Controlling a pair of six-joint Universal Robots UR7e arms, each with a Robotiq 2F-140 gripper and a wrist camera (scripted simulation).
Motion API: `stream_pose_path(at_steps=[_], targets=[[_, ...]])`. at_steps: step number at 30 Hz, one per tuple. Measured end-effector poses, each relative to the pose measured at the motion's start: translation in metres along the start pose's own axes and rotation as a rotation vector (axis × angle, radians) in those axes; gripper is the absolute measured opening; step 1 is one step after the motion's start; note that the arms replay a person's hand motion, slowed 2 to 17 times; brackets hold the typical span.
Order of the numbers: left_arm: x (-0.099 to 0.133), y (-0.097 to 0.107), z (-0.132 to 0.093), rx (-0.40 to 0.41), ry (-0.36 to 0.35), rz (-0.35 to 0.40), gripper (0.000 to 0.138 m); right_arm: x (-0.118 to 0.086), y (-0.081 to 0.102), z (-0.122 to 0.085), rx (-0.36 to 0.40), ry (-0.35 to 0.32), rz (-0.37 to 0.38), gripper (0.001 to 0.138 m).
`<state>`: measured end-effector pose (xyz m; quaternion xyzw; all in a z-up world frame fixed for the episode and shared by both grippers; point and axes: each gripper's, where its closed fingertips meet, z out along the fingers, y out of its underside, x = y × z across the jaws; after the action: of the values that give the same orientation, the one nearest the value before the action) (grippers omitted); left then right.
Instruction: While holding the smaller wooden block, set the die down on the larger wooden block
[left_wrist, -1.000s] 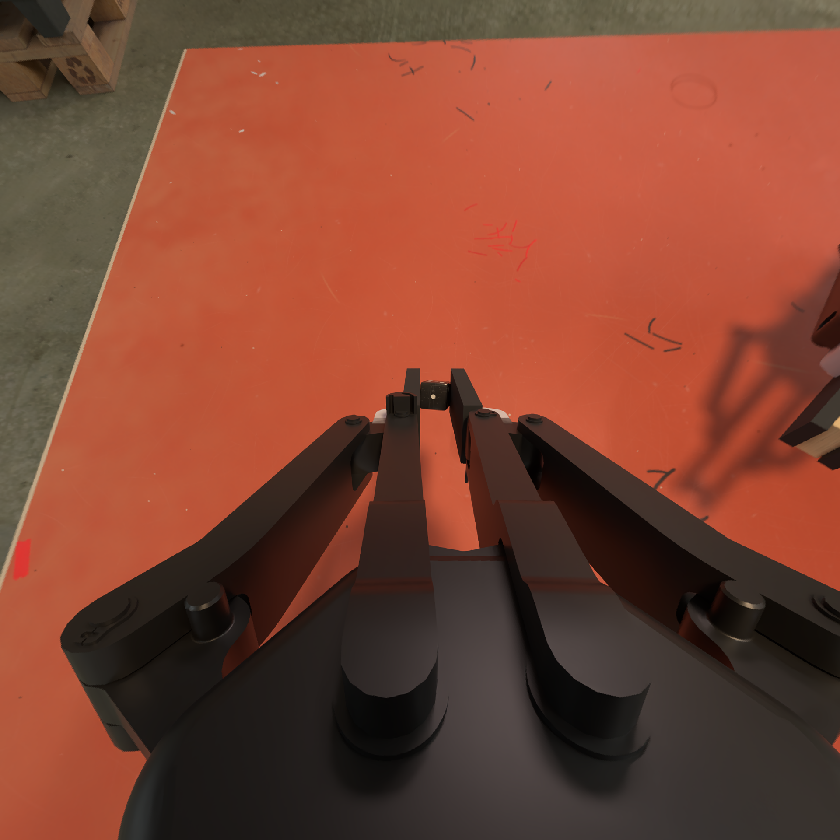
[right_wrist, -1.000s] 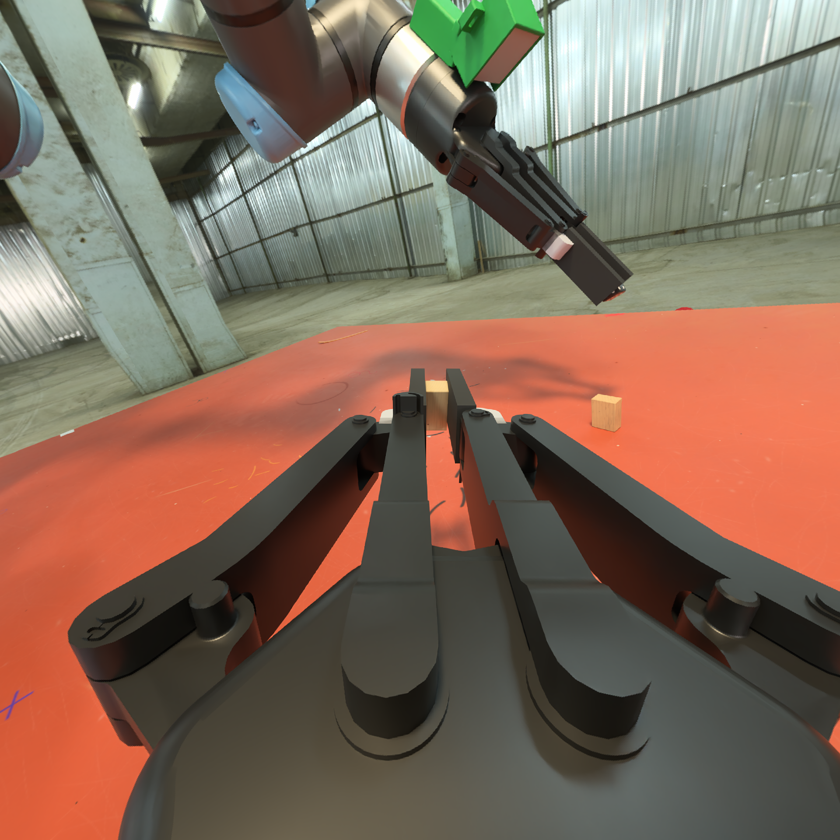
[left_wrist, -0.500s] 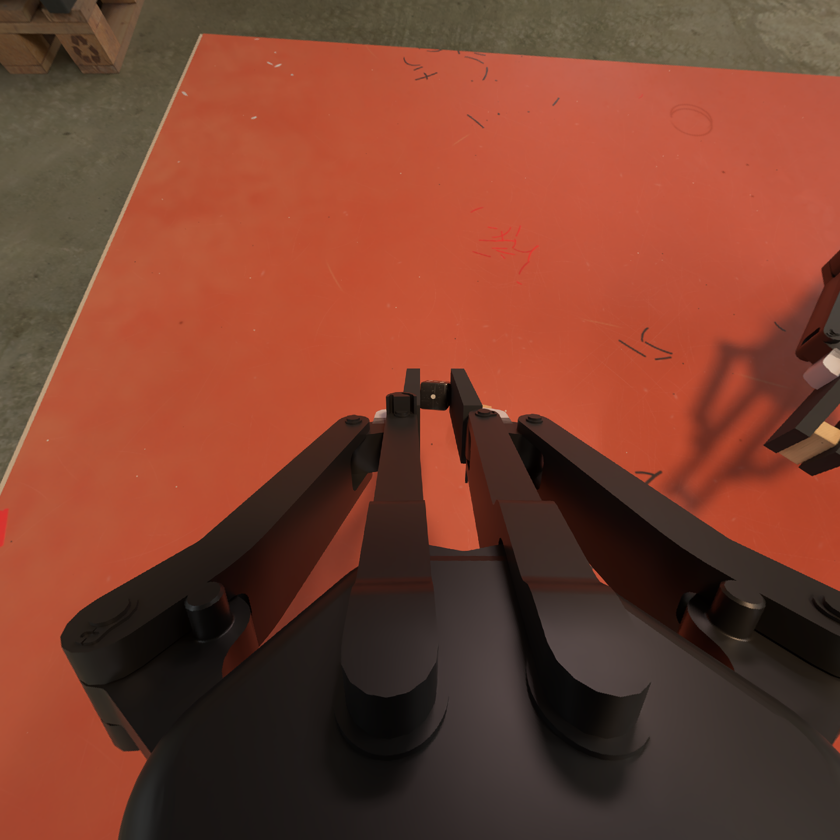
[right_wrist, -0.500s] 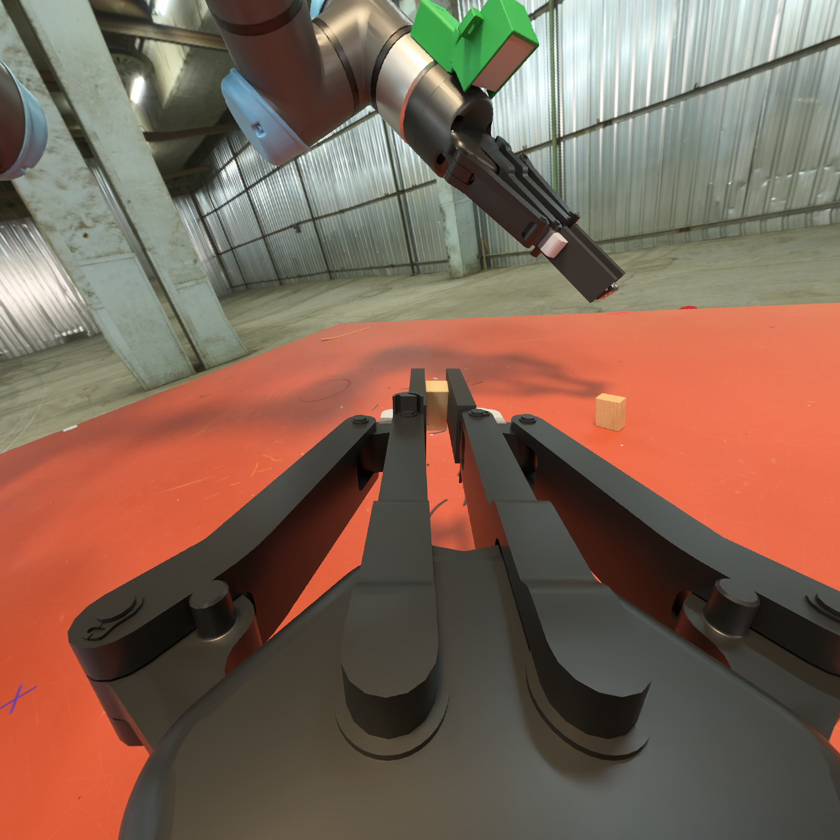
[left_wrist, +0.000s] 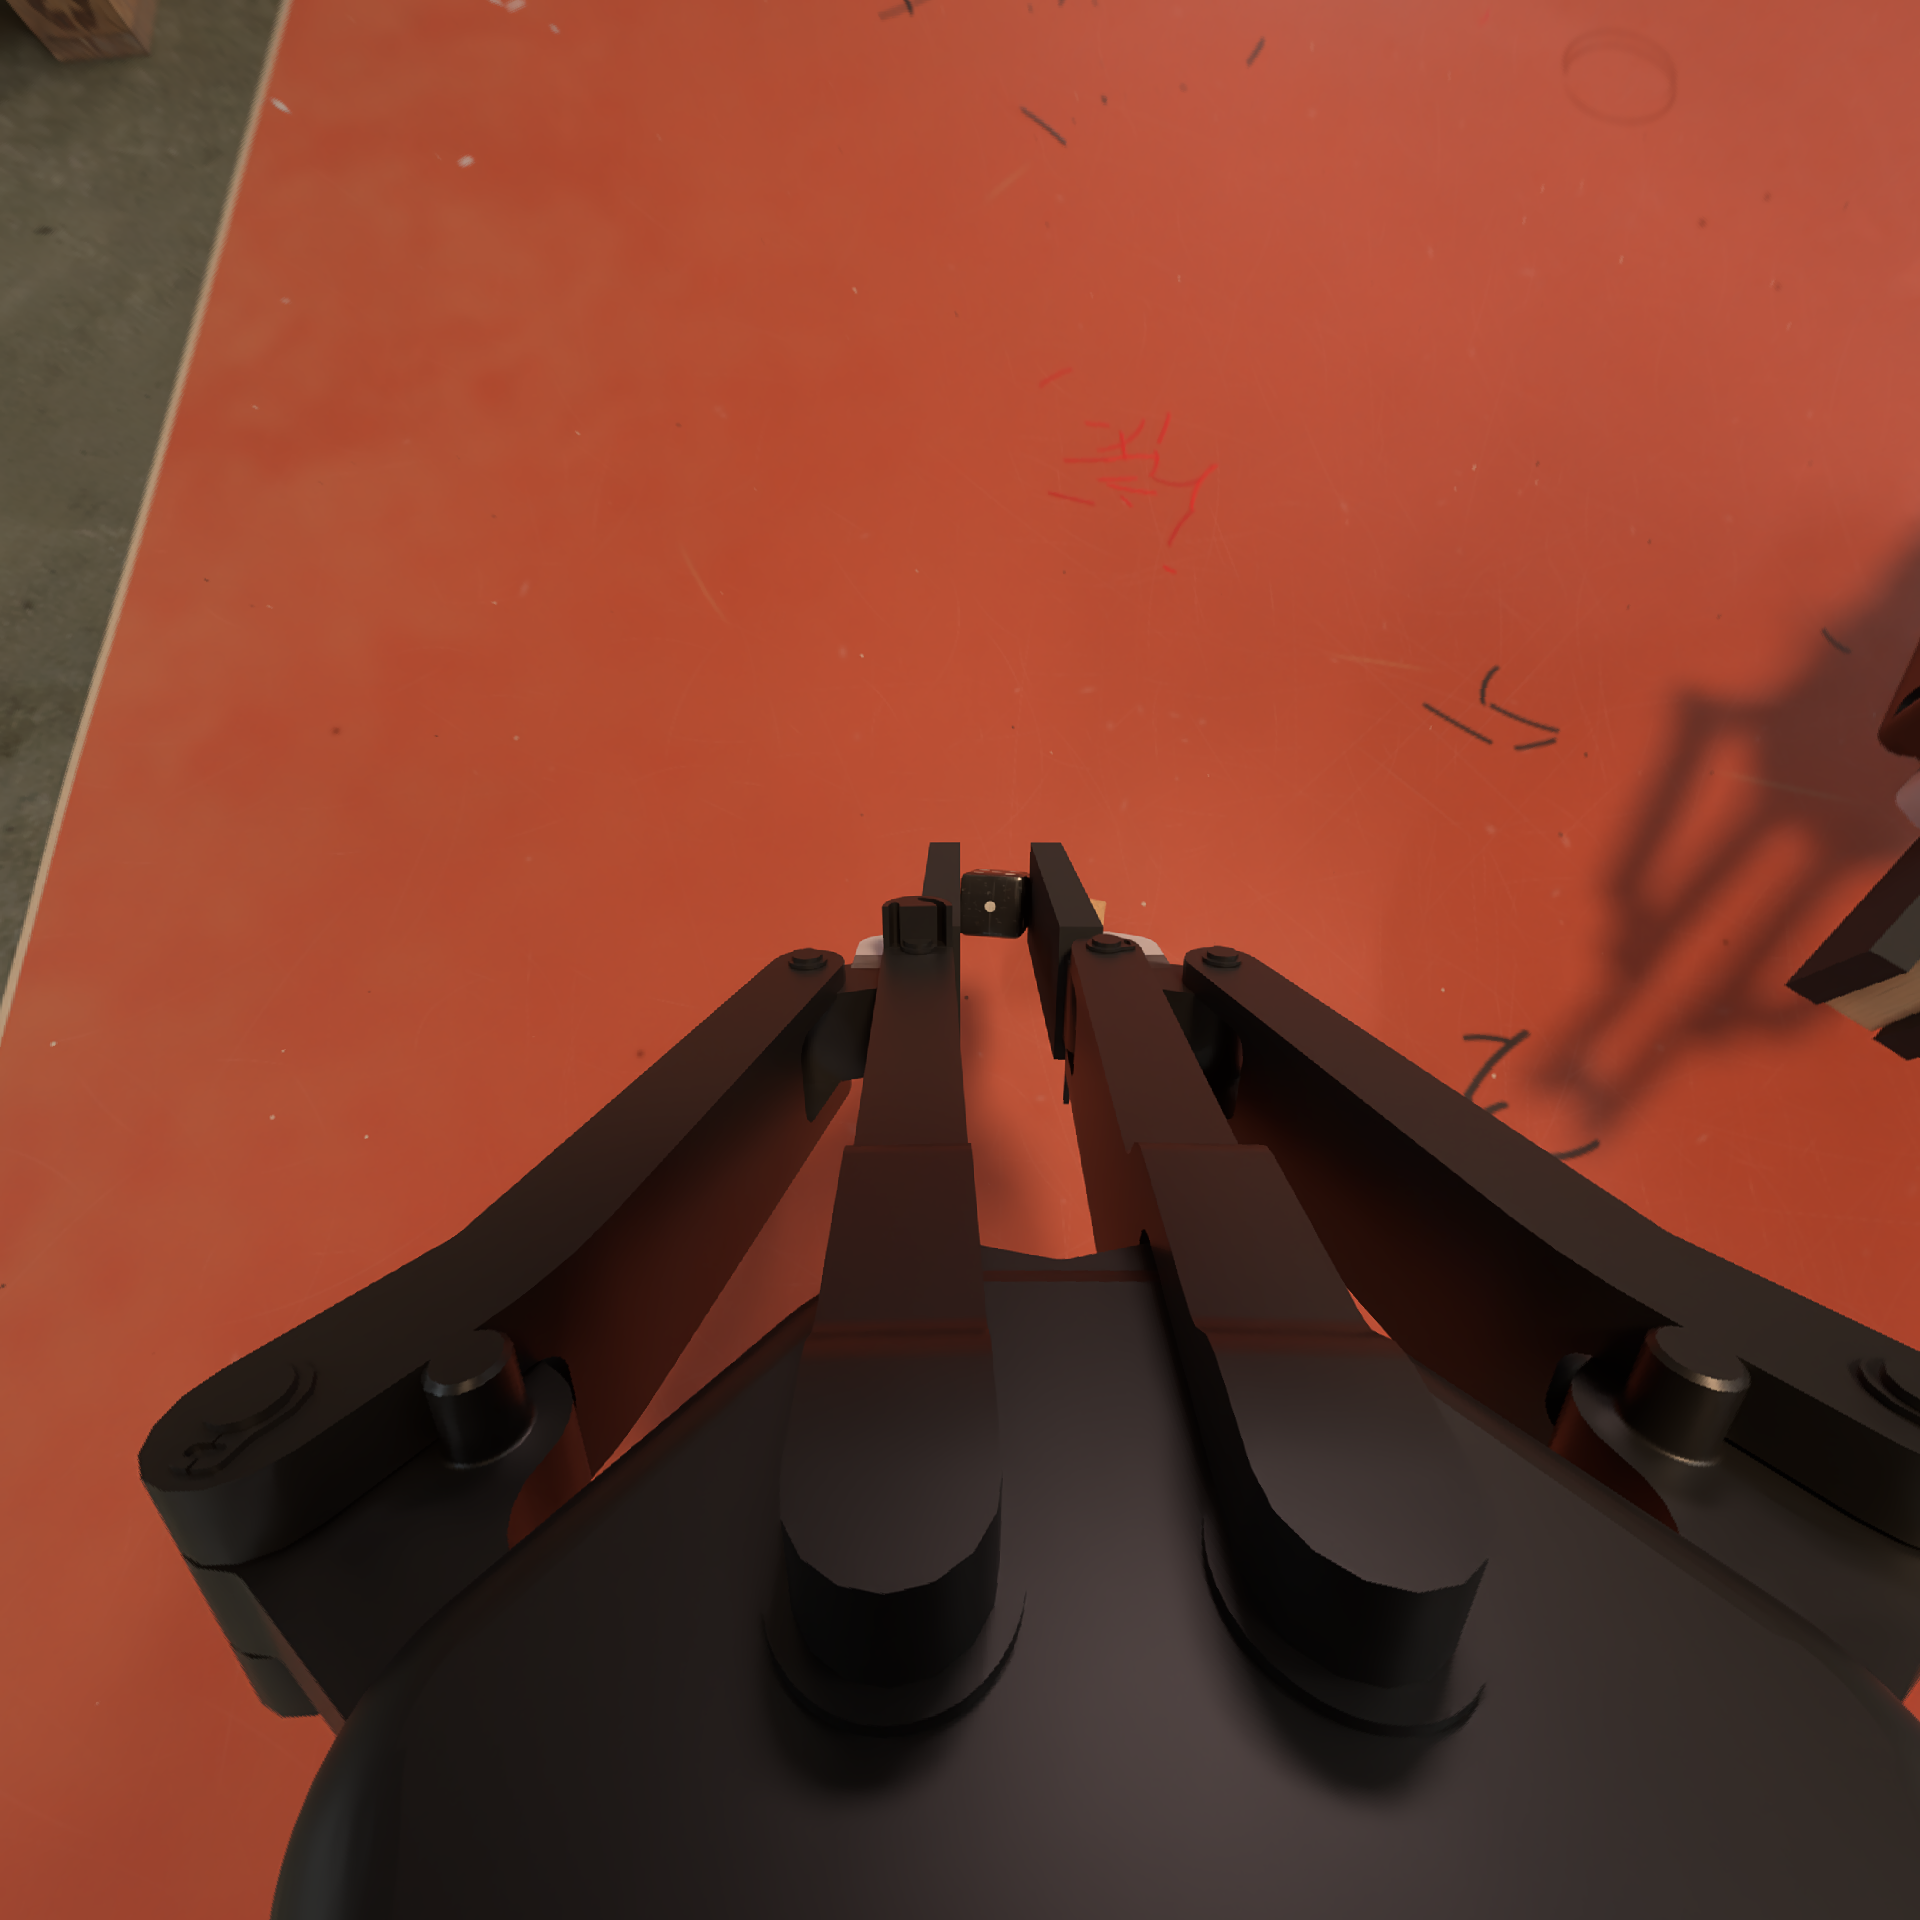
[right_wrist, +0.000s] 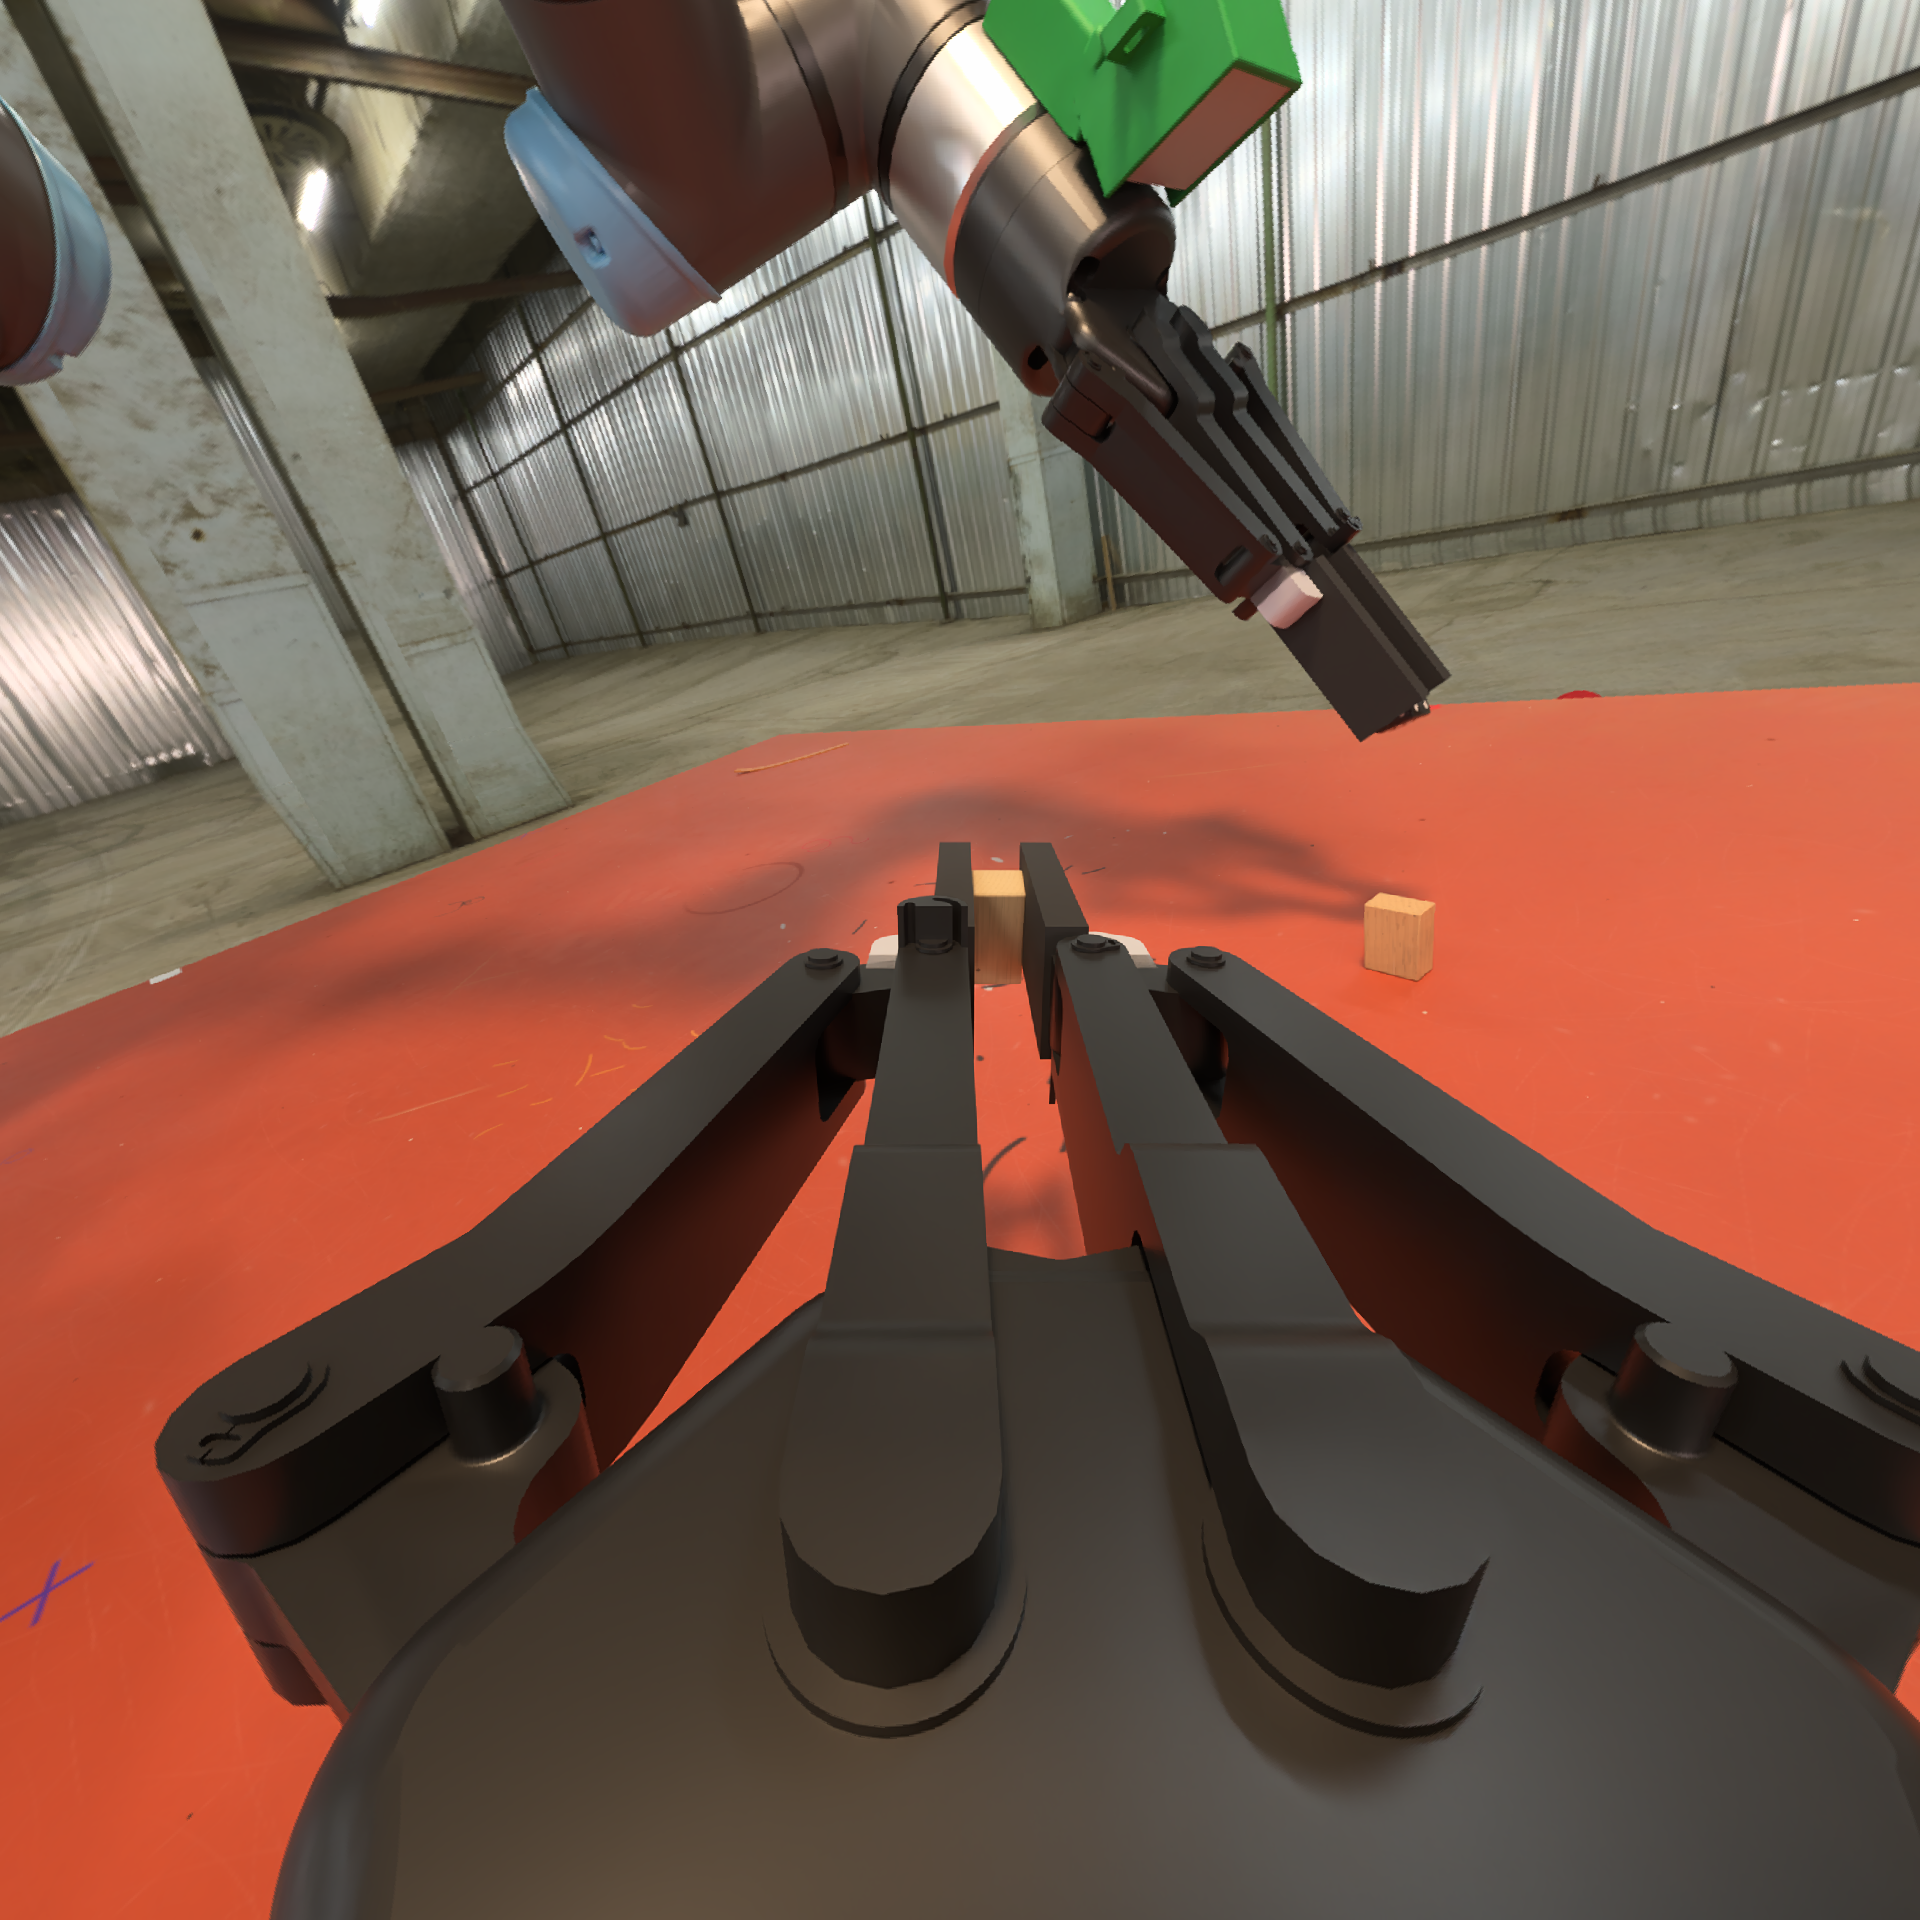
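Observation:
In the left wrist view my left gripper (left_wrist: 992, 883) is shut on a small black die (left_wrist: 990, 906) and holds it above the red table (left_wrist: 623, 520). A tan sliver (left_wrist: 1101, 914) peeks out beside its right finger. In the right wrist view my right gripper (right_wrist: 997, 883) is shut on the smaller wooden block (right_wrist: 1000, 925), held above the table. The larger wooden block (right_wrist: 1400, 935) stands alone on the table, to the right. The left gripper (right_wrist: 1392, 712) hangs above and slightly behind it. The right gripper with its block shows at the left view's right edge (left_wrist: 1870, 987).
The table's left edge (left_wrist: 156, 488) borders a concrete floor, with a wooden pallet (left_wrist: 73, 26) at the far left corner. Pen scribbles (left_wrist: 1132, 478) mark the table top. Concrete pillars (right_wrist: 312, 623) and corrugated walls stand beyond the table.
My left gripper has stayed nearly in place with the die and sits slightly lower over the larger block. The right gripper has stayed nearly still, holding its block.

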<state>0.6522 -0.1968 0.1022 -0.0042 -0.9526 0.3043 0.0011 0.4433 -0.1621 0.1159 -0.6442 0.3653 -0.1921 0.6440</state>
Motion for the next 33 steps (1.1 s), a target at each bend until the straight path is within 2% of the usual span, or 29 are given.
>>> stream_pose_path(at_steps=[4,11,23,33], targets=[[0.006,0.006,0.01,-0.073,-0.003,0.039,0.018,0.0,0.0,0.0,-0.001,-0.002,0.001,0.013],[0.011,0.016,0.019,-0.201,-0.049,0.129,0.018,0.0,0.0,0.0,-0.002,-0.003,0.003,0.013],[0.025,0.019,0.03,-0.295,-0.06,0.22,0.018,-0.001,0.001,0.0,-0.005,-0.005,0.003,0.013],[0.031,0.021,0.048,-0.337,-0.055,0.218,0.018,-0.001,0.001,0.0,-0.008,-0.008,0.003,0.013]])
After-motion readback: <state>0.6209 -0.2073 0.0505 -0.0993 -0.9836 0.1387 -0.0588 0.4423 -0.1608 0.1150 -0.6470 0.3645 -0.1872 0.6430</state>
